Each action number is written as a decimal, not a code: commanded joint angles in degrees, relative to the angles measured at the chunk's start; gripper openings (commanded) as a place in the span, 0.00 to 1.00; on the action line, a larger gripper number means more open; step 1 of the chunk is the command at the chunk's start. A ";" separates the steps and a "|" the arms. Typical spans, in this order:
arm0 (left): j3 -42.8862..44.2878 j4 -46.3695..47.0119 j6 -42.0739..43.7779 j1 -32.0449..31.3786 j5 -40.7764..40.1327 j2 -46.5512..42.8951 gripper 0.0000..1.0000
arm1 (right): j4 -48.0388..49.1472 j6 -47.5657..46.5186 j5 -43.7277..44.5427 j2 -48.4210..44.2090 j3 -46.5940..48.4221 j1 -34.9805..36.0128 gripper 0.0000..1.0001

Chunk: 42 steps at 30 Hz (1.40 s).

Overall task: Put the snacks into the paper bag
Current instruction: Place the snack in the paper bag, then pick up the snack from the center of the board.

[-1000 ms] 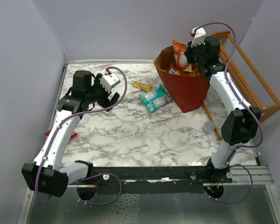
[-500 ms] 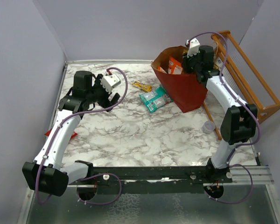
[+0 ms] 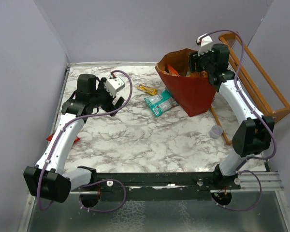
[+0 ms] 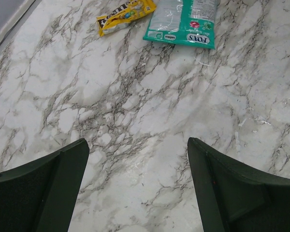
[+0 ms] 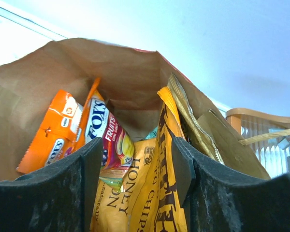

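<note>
We're seeing R end effector hanging spread in the red paper bag, over a yellow chip bag. L end effector is hovering spread above the marble surface.

One red paper bag, upper right of the overhead view. Looking inside it from the right wrist view, I count three packets: one orange pouch, one Fox's pouch and one yellow chip bag. There's more tucked behind, too hidden to count.

Out on the desk, top centre, there's one yellow bar and one teal pouch. One red packet sits at the left edge. On the right, one clear cup and one wooden rack.
</note>
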 commanded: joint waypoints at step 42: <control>-28.61 -10.17 24.44 38.04 -30.52 -12.31 0.78 | -20.42 -6.84 -21.59 -25.58 -10.42 -0.23 0.64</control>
